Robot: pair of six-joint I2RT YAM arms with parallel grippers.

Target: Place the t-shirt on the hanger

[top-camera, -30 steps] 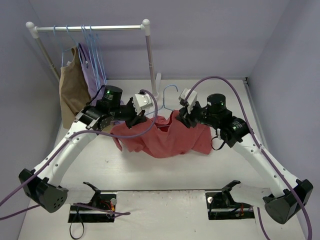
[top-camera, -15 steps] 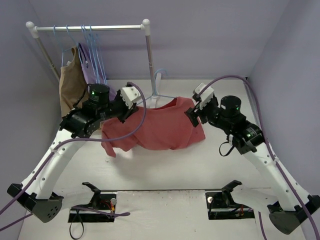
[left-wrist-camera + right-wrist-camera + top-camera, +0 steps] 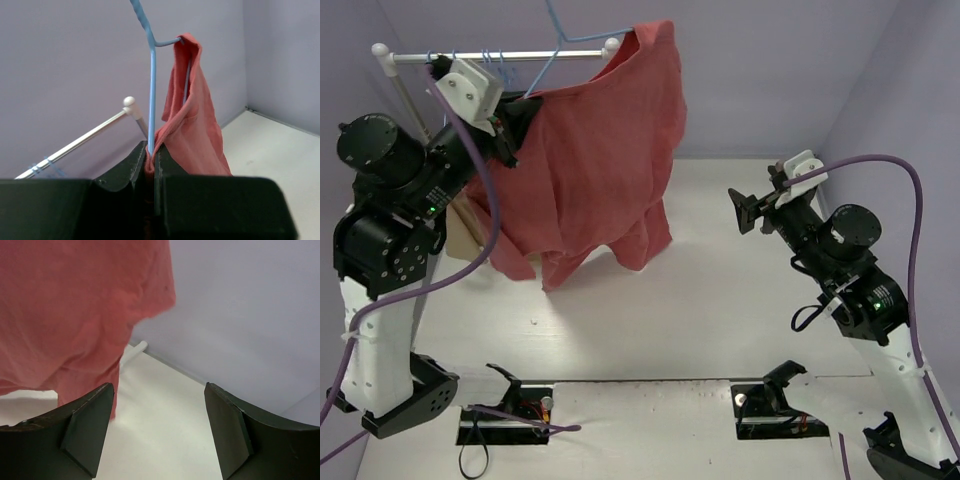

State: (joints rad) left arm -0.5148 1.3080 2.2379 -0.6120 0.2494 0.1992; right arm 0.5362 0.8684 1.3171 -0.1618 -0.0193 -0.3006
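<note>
- You are holding the thin light-blue hanger (image 3: 151, 90) aloft in the left claw (image 3: 150, 161), whose jaws are pressing together on its wire and a pinch of cloth.
- The salmon-red cloth t-shirt (image 3: 590, 170) is hanging from the hanger just beyond that claw, off the table.
- The right claw (image 3: 157, 427) is standing apart, empty, well away from the shirt.
- The dressing looks nearly done. Next, you are probably hanging it on the rack.

I hold my left gripper (image 3: 510, 140) high above the tabletop's (image 3: 720, 300) left edge, jaws pinched on the hanger (image 3: 151, 100); my right gripper (image 3: 747, 210) hangs spread wide, empty, over the right side.
</note>
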